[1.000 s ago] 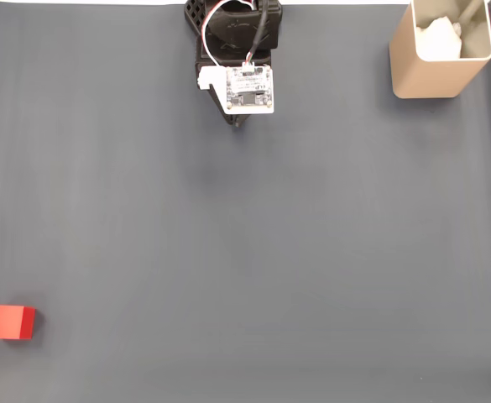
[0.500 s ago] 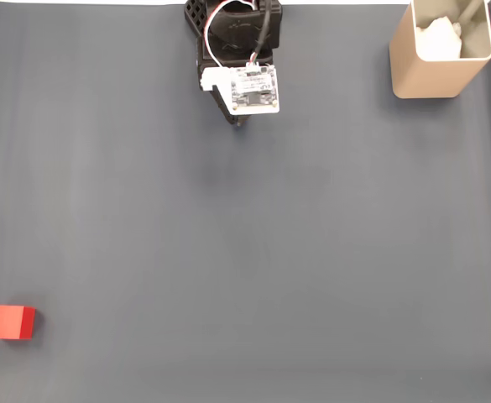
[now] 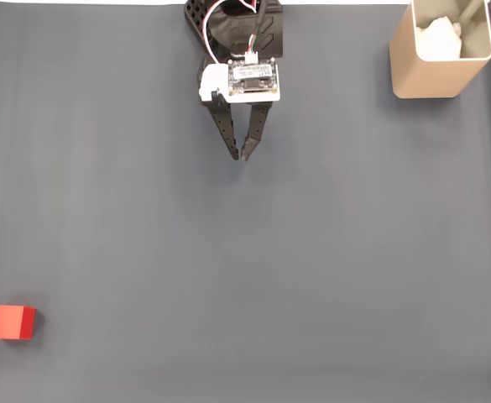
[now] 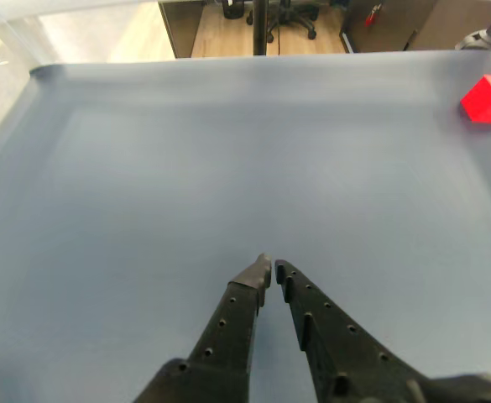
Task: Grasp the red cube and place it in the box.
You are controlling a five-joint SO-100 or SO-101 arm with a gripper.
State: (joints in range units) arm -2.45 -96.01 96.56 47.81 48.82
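At top centre of the fixed view, the gripper (image 3: 239,155) points down-frame with its two black fingers (image 3: 225,130) converging to a V; tips nearly together, only a sliver of gap, nothing held. Wrist view confirms: gripper (image 4: 270,270) rises from the bottom edge, tips almost touching, empty. Fingers are matte black plastic, long and tapered, with a row of small round holes along each one; their bases are cut off by the lower edge of the wrist view.

Above the fingers in the fixed view sits a small white circuit board (image 3: 251,78) with a dark chip and tiny print, too small to read. Red, white and black wires (image 3: 228,21) loop up from it into the black arm body, which is cropped by the top edge.

No legible brands or labels anywhere.

Surface is a dark grey mat (image 3: 312,269), smooth, faint horizontal banding, covering nearly the whole fixed view.

Red cube (image 3: 10,322) sits at lower left of the fixed view, flat on the mat, well apart from the gripper. Matte, plain faces, sharp edges. In the wrist view it's at the upper right (image 4: 488,98), near the mat's far edge.

Box (image 3: 434,63) is at upper right of the fixed view: tan, thin-walled, rounded corners, open top, upright. Something white and crumpled lies inside; can't identify it. Box top is cropped by the frame.
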